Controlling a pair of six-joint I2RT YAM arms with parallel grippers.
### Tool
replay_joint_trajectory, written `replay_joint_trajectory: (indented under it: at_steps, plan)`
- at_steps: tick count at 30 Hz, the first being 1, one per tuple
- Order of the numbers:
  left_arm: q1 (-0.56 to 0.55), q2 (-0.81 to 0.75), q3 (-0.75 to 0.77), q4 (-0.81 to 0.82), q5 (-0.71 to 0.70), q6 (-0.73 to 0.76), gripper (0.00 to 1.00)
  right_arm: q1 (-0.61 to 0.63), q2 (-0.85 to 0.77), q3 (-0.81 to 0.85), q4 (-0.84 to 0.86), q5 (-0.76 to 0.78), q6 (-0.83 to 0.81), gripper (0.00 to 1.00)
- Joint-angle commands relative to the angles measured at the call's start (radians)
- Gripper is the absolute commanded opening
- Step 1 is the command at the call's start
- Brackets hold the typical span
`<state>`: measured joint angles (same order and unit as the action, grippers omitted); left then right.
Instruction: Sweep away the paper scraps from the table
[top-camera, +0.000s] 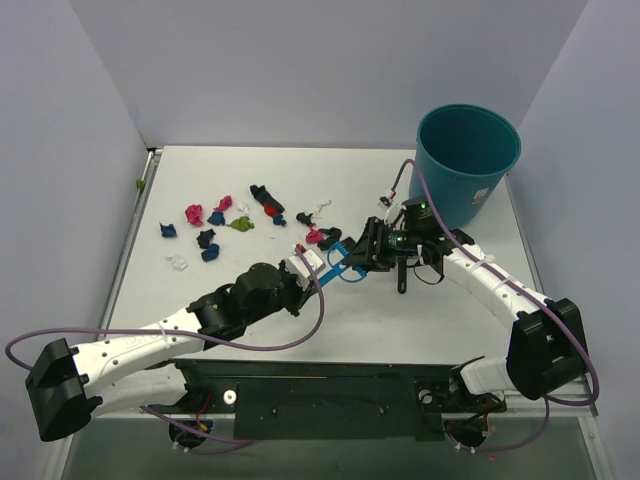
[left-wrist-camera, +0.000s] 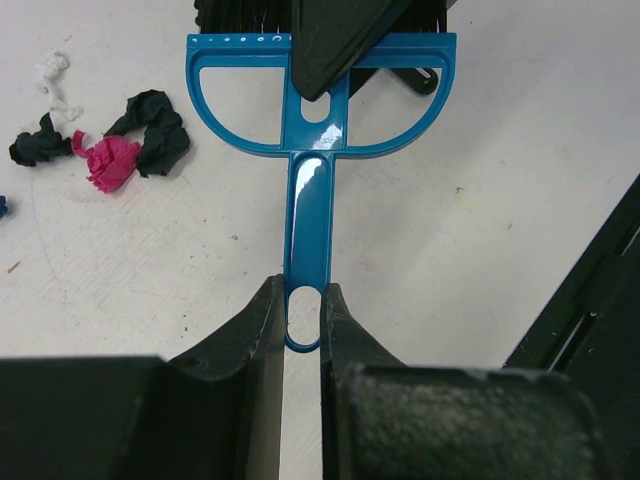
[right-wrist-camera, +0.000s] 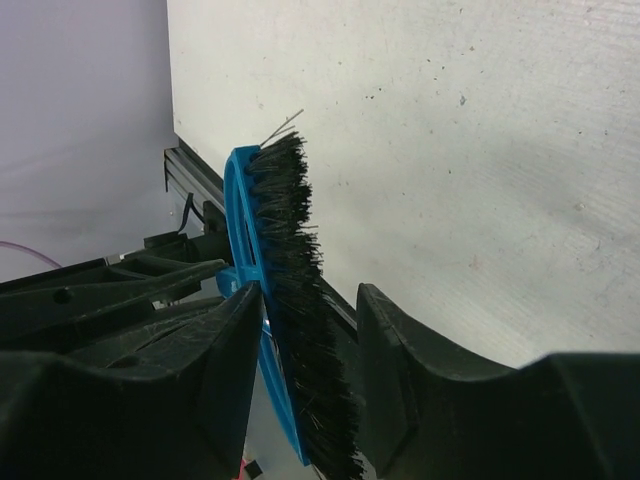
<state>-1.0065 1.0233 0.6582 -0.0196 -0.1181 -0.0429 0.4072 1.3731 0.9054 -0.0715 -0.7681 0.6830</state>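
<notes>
The white table (top-camera: 250, 170) fills the top view, with a metal rail along its edges. The teal bin (top-camera: 470, 160) stands upright at its far right corner and serves as the reference for everything else.

The two arms reach in from the near edge and meet just left of the bin and a little nearer the bases. The right gripper (top-camera: 368, 250) is the closer one to the bin, and the left gripper (top-camera: 305, 265) lies farther left of it.

Between them is the small blue hand brush (top-camera: 338, 262), lying level with its head turned toward the bin's side. The left gripper (left-wrist-camera: 302, 300) has its jaws pressed together on the far end of the brush handle (left-wrist-camera: 310, 210), pinching it at the hanging hole. The right gripper (right-wrist-camera: 310, 300) has its jaws spread on either side of the brush head (right-wrist-camera: 290, 250). One finger is close against the blue back, and a slim gap shows between the black bristles and the other finger.

The paper scraps (top-camera: 215, 215) lie on the table well to the left of the bin. They form a loose scatter of pink, dark blue, black, green, white and red bits. A few more, pink and black (left-wrist-camera: 110, 160), sit between that scatter and the bin, just beside the brush head.
</notes>
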Motion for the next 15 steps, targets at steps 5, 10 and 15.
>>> replay_joint_trajectory:
  at_steps: [5, 10, 15]
  plan:
    - [-0.004, -0.022, 0.009, 0.069, 0.040, 0.011, 0.11, 0.004, 0.004, 0.047, 0.032, -0.039, 0.020, 0.20]
    - [-0.004, -0.019, 0.007, 0.072, 0.035, 0.005, 0.11, 0.004, -0.003, 0.040, 0.048, -0.045, 0.035, 0.00]
    - [-0.004, -0.035, 0.009, 0.072, -0.032, -0.041, 0.36, -0.022, -0.017, 0.010, 0.102, -0.027, 0.078, 0.00]
